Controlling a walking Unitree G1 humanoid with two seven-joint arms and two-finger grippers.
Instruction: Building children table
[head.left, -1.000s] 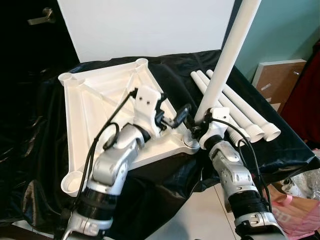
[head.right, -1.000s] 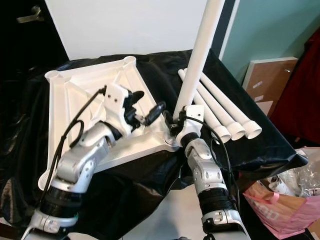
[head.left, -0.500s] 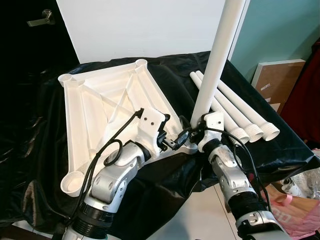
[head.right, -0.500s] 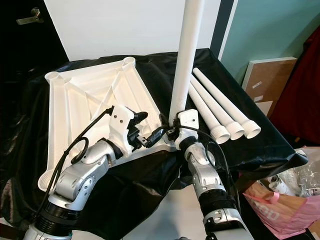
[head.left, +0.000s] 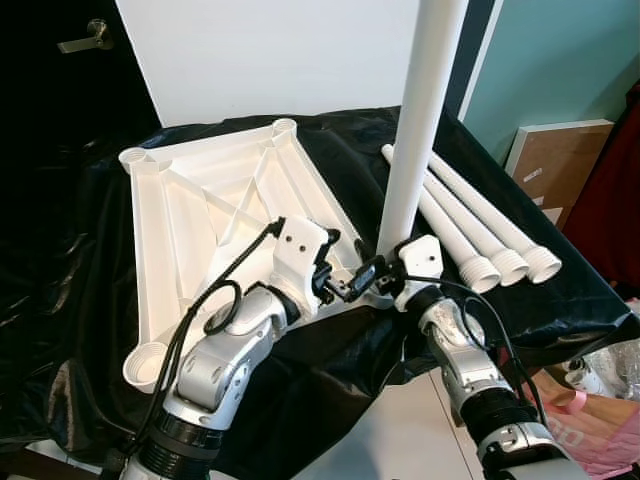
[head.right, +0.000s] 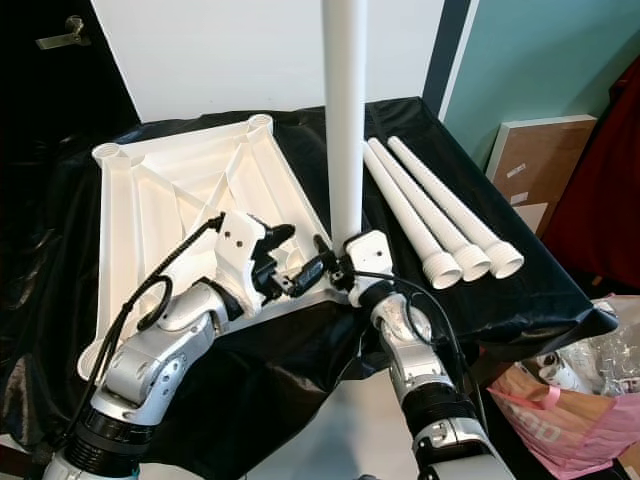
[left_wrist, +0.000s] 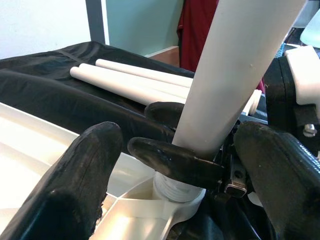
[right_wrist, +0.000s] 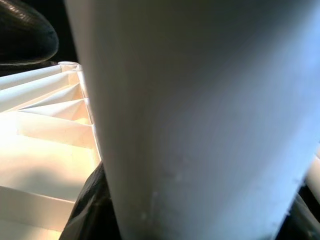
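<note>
Upside-down white tabletop (head.left: 200, 215) lying on the black-draped bench (head.left: 560, 300), ribs up, with a socket at each corner. One white leg (head.left: 420, 110) standing close to upright in the near right corner socket (left_wrist: 172, 192), threaded end just at the mouth, long axis pointing almost straight up and out of the top of the head views. Right tool (head.left: 395, 280) clamped around the leg low down, right above the socket, so the leg sits directly between its fingers. Left tool (head.left: 350, 285) reaching in from the tabletop side, fingers (left_wrist: 170, 157) spread and held in the air near the leg without touching it, neither steadying nor gripping. Three spare legs (head.left: 480, 225) lying side by side on the bench to the right, well apart from the corner. Key thing for seating: leg axis needs to line up square with the socket below, then probably a twist down. Right arm clearly the one doing the work here.
</note>
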